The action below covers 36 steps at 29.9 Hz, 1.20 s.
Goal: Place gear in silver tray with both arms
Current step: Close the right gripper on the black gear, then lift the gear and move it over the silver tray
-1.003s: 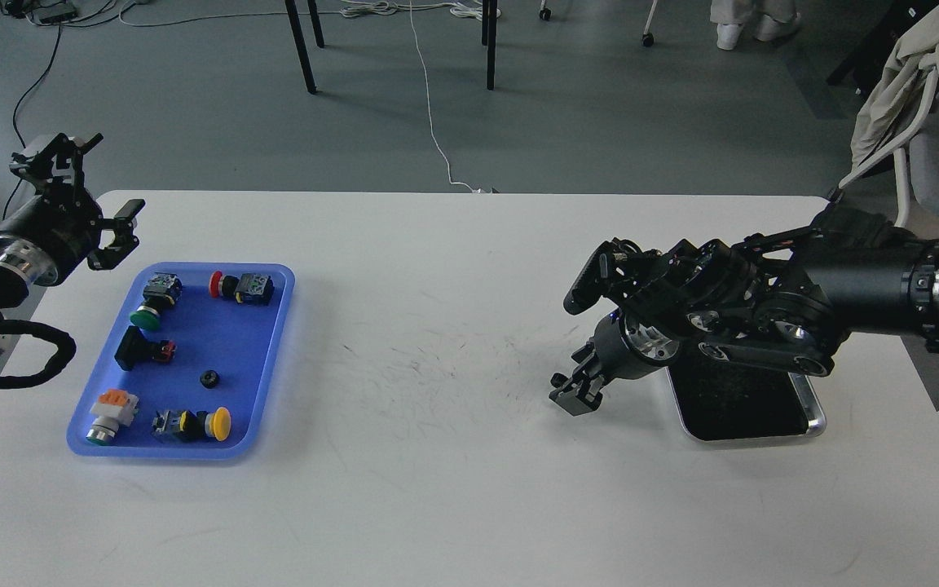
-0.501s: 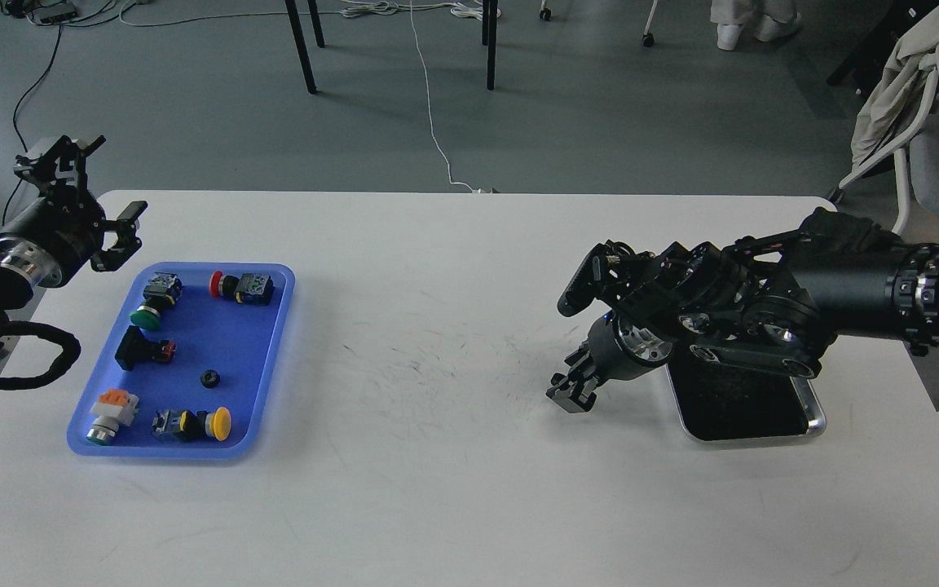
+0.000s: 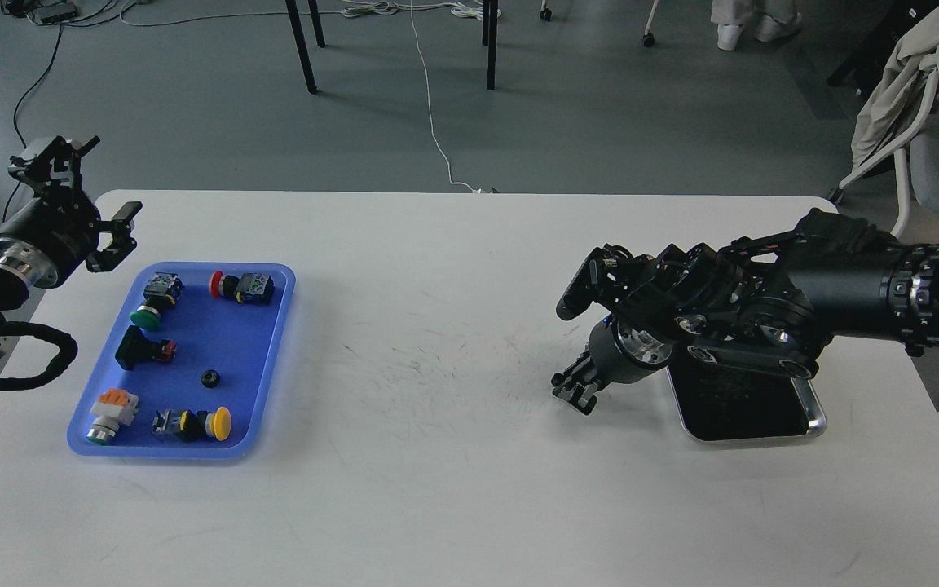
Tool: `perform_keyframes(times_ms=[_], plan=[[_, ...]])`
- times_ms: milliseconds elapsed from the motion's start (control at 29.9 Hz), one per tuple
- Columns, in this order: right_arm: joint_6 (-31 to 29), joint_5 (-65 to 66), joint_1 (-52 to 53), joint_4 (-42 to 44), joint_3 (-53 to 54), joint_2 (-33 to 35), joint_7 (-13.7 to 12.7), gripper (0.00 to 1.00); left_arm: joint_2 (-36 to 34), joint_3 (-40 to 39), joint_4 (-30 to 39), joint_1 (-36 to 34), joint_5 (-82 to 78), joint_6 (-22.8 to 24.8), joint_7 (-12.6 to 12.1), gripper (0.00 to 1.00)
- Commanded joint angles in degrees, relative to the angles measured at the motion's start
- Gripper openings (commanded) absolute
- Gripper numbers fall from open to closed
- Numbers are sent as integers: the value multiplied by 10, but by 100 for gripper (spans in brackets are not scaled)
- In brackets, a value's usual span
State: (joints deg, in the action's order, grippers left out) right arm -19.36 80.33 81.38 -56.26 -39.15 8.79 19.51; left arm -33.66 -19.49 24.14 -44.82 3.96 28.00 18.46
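Observation:
The gear (image 3: 209, 378) is a small black ring lying in the blue plastic tray (image 3: 270, 359) at the left of the table. The silver tray (image 3: 813, 412) sits at the right, its far part hidden under my right arm. My left gripper (image 3: 107, 181) hangs open and empty over the table's far left corner, beyond the blue tray. My right gripper (image 3: 574, 390) points down at the table just left of the silver tray. It is small and dark, so its fingers cannot be told apart.
The blue tray also holds several push-button switches with green (image 3: 144, 317), red (image 3: 217, 284) and yellow (image 3: 221, 422) caps around the gear. Table legs and a white cable lie on the floor beyond; a chair (image 3: 926, 122) with draped cloth stands at the far right.
My right gripper has stayed nearly in place. My left gripper has shifted only slightly. The gear has not moved.

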Motion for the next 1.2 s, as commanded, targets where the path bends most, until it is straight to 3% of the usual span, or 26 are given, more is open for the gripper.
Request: perform_keyframes(times_ms=[0,301,835,1170], plan=[[-1,0,-1,2,0,0,0,23,0,1,-1,0,0,0,0,97],[-12,0,0,2,0,-4,4,11,0,1,-1,1,0,0,0,97],[-14,-2,18,-1,1,-2,9,7,0,3,-1,1,-2,0,0,97],[-15,-11,51,-20,22,105,19,6,0,6,-1,1,-4,0,0,97]])
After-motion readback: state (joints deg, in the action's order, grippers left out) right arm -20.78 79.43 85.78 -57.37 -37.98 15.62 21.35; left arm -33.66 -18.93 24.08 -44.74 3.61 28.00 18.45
